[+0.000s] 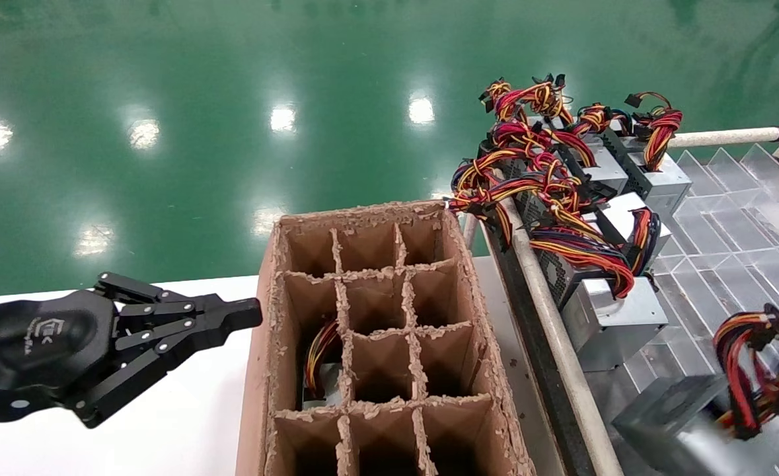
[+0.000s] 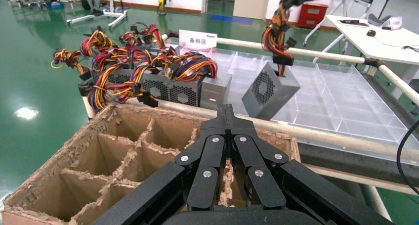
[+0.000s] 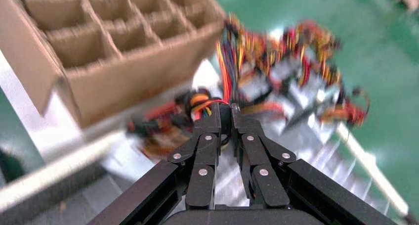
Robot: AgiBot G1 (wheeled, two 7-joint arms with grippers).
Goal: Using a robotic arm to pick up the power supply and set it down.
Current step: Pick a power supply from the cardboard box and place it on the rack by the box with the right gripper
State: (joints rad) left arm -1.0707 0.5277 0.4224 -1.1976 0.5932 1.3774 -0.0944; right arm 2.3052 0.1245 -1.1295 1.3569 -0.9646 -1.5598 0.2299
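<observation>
Green glossy floor (image 1: 197, 99) fills the far background, with ceiling lights reflected in it. Nearer, a white table (image 1: 184, 430) carries a tall brown cardboard box (image 1: 376, 344) divided by ragged cardboard partitions into a grid of compartments. One compartment, in the left column about midway along, holds a packed unit (image 1: 320, 377) with yellow and red wires showing; the other compartments that can be seen into look dark. To the right of the box runs a pale rail (image 1: 561, 344), and beyond it a clear plastic tray (image 1: 726, 244) with dividers. A row of silver-grey metal power units (image 1: 600, 264) sits along the tray's near edge, their red, yellow, orange and black wire bundles tangled over one another.

The power supply (image 2: 269, 91) being handled hangs in the air above the clear tray, tilted, its fan grille facing the box; in the head view it appears at the lower right corner. It is suspended by its wire bundle (image 3: 210, 102), which the right gripper (image 3: 225, 111) pinches between nearly closed fingers. The right wrist view shows wires running between the two black fingertips.

The left gripper (image 1: 247, 314) hovers over the white table just left of the cardboard box, its fingers pressed together with nothing between them, pointing toward the box.
</observation>
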